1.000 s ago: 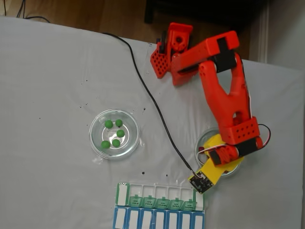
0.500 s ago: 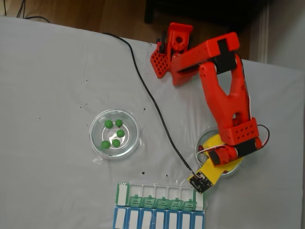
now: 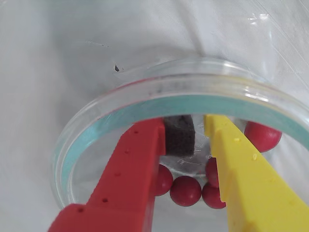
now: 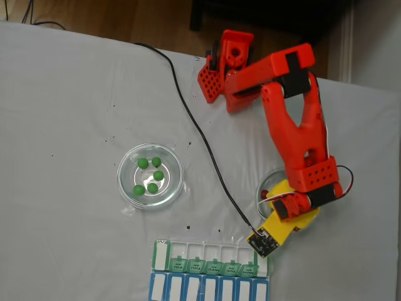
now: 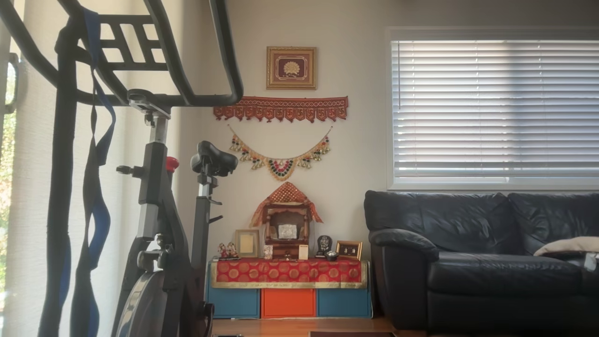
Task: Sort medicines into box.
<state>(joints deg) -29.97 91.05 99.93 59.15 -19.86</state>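
Reaching into the right glass dish (image 3: 159, 92) with the hand (image 3: 186, 137) nearly closed, gripping nothing, above 5 dark red medicines (image 3: 185, 190). Judging from the box (image 4: 210, 258) at the near tabletop (image 4: 62, 125) edge, apparently unfilled; 5 green medicines (image 4: 149, 175) waiting in the left dish (image 4: 150, 176). Seeing jaws and red balls only through the wrist view; box through the fixed view.

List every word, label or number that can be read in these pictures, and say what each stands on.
None can be read.
Green lids of the pill organiser in the fixed view: dark print, too small and blurred to read.
Blue-framed row of white lids below it: no print can be made out.
Small framed pieces under the shrine in the other view: too small to read.
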